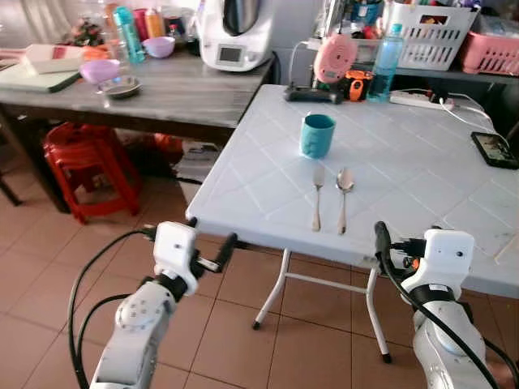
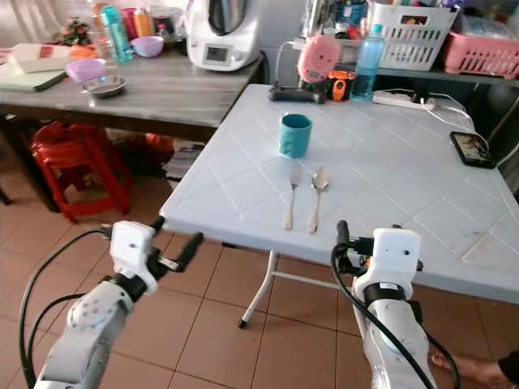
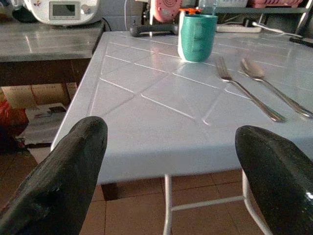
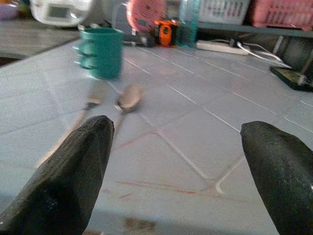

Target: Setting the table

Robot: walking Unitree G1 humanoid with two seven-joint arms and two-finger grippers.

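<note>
- The right wrist view is blurry, so the fork and spoon look smeared there. The far things on the wooden side table (image 1: 162, 93) are small and hard to tell apart.
- The left gripper (image 1: 212, 253) hangs low by the near left corner of the white folding table (image 1: 422, 186). Its two black fingers (image 3: 58, 181) are spread wide and hold nothing.
- One teal cup (image 1: 317, 135) stands upright on the white table, toward the far side. It has a handle on its side.
- One silver fork (image 1: 317, 197) lies just near of the cup. One silver spoon (image 1: 344, 197) lies just beside it on the right. They lie side by side, heads pointing far, not touching.
- The right gripper (image 1: 386, 243) is at the near edge of the table, to the right of the spoon. Its fingers (image 4: 68, 176) are spread wide and hold nothing.
- One black phone (image 1: 495, 150) lies near the right edge, well apart from the cup.
</note>
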